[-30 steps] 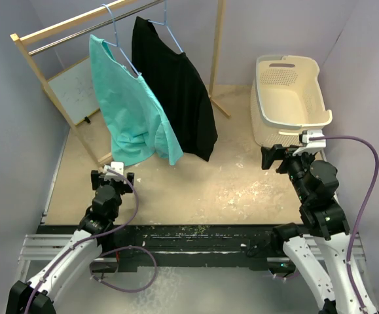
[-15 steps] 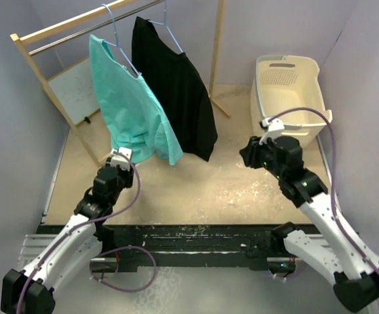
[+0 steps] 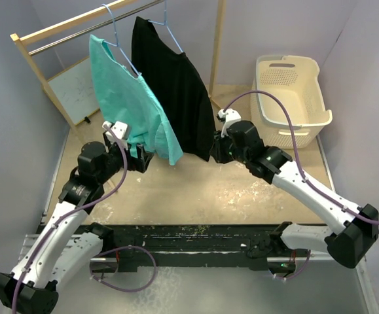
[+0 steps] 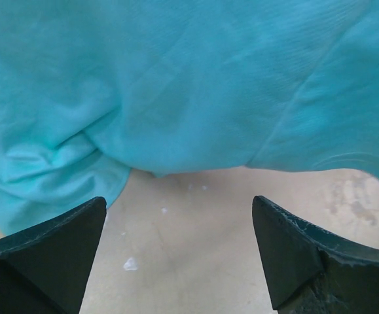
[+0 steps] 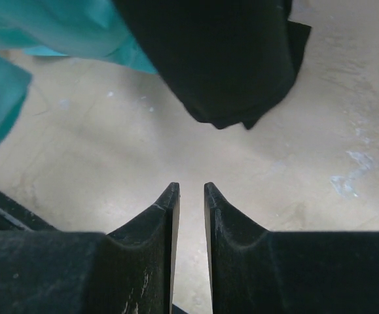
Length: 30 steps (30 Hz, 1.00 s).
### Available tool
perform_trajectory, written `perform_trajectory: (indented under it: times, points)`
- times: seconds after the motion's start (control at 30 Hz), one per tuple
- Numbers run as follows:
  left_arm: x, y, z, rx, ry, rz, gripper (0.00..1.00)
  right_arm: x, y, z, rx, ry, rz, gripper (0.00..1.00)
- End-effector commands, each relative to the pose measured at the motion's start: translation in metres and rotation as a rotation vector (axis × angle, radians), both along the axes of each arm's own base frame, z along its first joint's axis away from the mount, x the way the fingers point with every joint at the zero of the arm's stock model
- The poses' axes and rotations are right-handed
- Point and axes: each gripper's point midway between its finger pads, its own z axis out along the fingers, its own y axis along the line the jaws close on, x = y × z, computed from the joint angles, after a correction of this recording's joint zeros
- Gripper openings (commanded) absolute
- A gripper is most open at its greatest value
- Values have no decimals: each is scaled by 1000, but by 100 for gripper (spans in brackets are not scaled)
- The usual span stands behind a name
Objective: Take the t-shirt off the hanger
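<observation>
The teal t-shirt (image 3: 127,104) is hanging on its pale blue hanger (image 3: 115,33) from the rail of the wooden rack (image 3: 65,31), just as it was a second ago, with the black t-shirt (image 3: 173,85) hanging on a second hanger just beside it, on its right in the overhead view. What is changing is the arms. The left arm, which was sitting folded low near the front edge of the table (image 3: 196,190), is now reaching up and forward, and the left pincer (image 4: 178,212) is standing released, its jaws wide apart, just below the bunched bottom hem of the teal shirt and not yet closing on any cloth. The right arm, which was resting beside the cream laundry basket (image 3: 320,118), is now stretching across the table toward the middle, and the right pincer (image 5: 191,191) is pointing at the lower corner of the black shirt. Its jaws are opening from a thin slit, not quite clenched, and are grasping nothing; bare table is showing between them, and the black hem is hanging just beyond their tips.
</observation>
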Motion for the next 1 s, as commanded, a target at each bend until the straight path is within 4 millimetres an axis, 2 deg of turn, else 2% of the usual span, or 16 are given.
perform_trajectory:
  times: [0.0, 0.03, 0.1, 0.13, 0.23, 0.3, 0.4, 0.47, 0.53, 0.67, 0.73, 0.77, 0.8, 0.87, 0.9, 0.97]
  points:
    - [-15, -25, 37, -121, -7, -135, 97, -8, 22, 38, 132, -94, 70, 24]
    - [-16, -26, 41, -130, -8, -146, 97, -11, 23, 44, 145, -104, 80, 26]
    - [-19, -29, 46, -146, -5, -162, 98, -16, 26, 54, 167, -126, 106, 53]
    - [-19, -30, 48, -153, -2, -164, 99, -18, 27, 61, 177, -140, 120, 71]
    - [-21, -31, 54, -162, 1, -176, 99, -19, 29, 81, 182, -183, 149, 91]
    - [-24, -31, 57, -162, 0, -183, 99, -14, 29, 97, 171, -220, 151, 83]
    - [-28, -30, 62, -167, -24, -186, 97, 0, 28, 128, 130, -281, 126, 54]
    - [-32, -27, 67, -168, -51, -181, 88, 12, 28, 153, 107, -331, 105, 28]
    - [-34, -23, 73, -170, -77, -166, 71, 24, 28, 180, 88, -382, 82, 7]
    - [-38, -15, 82, -171, -116, -134, 32, 44, 29, 240, 76, -494, 46, 0]
    - [-39, -13, 84, -170, -127, -128, 25, 54, 33, 262, 71, -532, 31, 0]
    - [-40, -13, 86, -169, -132, -127, 29, 59, 35, 270, 67, -547, 24, 7]
    - [-40, -12, 86, -167, -134, -124, 43, 64, 38, 277, 63, -559, 21, 20]
    - [-40, -12, 87, -165, -134, -123, 85, 76, 48, 285, 57, -576, 32, 47]
    - [-39, -11, 87, -165, -133, -121, 95, 80, 54, 290, 57, -591, 45, 55]
    - [-40, -12, 88, -165, -131, -124, 100, 92, 63, 296, 57, -601, 63, 62]
